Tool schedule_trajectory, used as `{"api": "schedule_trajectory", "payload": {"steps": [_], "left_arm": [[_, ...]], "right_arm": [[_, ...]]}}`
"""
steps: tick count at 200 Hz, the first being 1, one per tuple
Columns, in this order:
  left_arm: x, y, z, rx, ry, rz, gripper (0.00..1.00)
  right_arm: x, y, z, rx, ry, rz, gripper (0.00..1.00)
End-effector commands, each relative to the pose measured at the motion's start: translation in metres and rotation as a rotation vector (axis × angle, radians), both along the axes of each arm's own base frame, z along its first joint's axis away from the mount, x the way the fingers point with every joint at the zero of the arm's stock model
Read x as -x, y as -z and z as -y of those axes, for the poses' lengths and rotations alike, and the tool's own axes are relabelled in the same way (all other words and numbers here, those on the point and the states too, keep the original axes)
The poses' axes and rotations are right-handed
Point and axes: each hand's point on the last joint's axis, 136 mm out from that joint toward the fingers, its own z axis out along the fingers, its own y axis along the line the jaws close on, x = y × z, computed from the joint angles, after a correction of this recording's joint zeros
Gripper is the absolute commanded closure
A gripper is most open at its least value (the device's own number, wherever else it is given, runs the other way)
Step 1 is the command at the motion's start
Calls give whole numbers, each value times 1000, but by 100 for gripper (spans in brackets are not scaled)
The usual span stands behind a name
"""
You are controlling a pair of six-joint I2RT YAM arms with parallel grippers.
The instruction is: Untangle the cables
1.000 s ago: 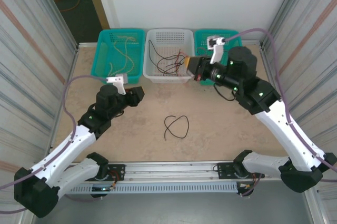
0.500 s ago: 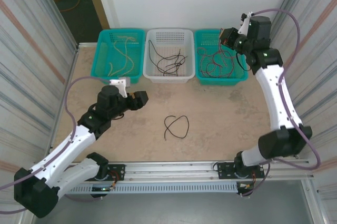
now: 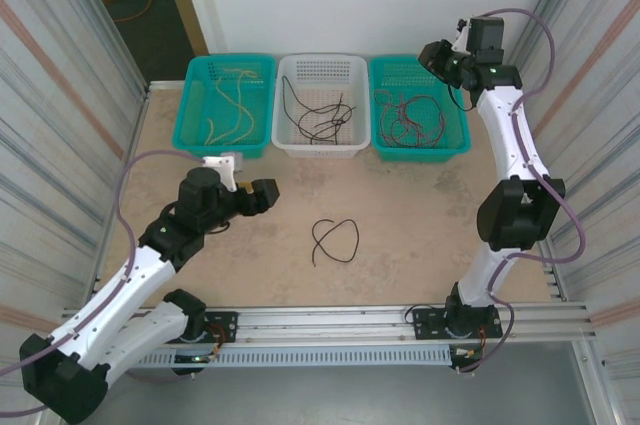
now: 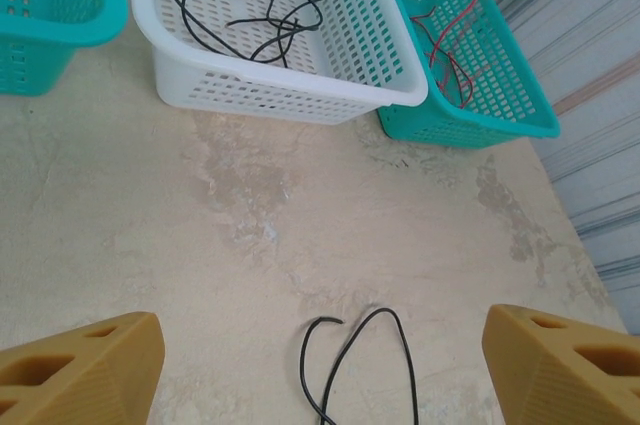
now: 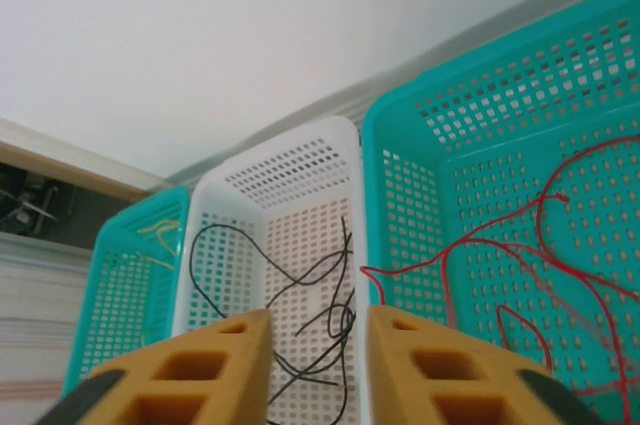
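Beige, stone-mottled table [image 3: 420,215] took up the middle of the overhead view, corrugated metal walls at left and right. Left arm [image 3: 150,255] reached from the lower left corner toward centre; right arm [image 3: 515,175] stood tall along the right edge, bent over the upper right. Three perforated baskets sat side by side, touching, along the top edge of the table: left teal basket [image 3: 225,150], white basket [image 3: 318,149], right teal basket [image 3: 425,151]. Left gripper [image 3: 268,191] hung well above bare table at centre-left, pointing right; in its wrist view the orange fingers [image 4: 80,365] sat in the two bottom corners, spread wide, nothing between them. Right gripper [image 3: 432,53] hovered above the far rim of the right teal basket; in its wrist view its fingers [image 5: 200,370] showed a narrow gap, nothing held. Cables, sorted by colour: yellow cables [image 3: 238,95] in the left teal basket, black cables [image 3: 318,120] looped over one another in the white basket, red cables [image 3: 410,117] tangled in the right teal basket. One loose black cable [image 3: 335,240] lay curled in a crossed loop on the table at centre, right of the left gripper and apart from it.
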Motion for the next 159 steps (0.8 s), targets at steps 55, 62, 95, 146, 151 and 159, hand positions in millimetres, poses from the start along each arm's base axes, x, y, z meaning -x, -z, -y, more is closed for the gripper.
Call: {"api": "schedule_trajectory", "payload": {"steps": [55, 62, 95, 146, 151, 159], "left_arm": [[1, 59, 35, -30, 138, -271, 25], [1, 67, 40, -43, 153, -307, 27], [11, 98, 72, -129, 247, -419, 38], [7, 139, 95, -276, 257, -528, 52], [6, 140, 97, -279, 260, -534, 54], [4, 144, 99, -287, 264, -546, 56]], "right_arm": [[76, -31, -39, 66, -78, 82, 49], [91, -28, -45, 80, -88, 86, 48], [158, 15, -73, 119, -127, 61, 45], [230, 95, -86, 201, -172, -100, 47], [234, 99, -85, 205, -170, -109, 47], [239, 103, -81, 211, -166, -119, 47]]}}
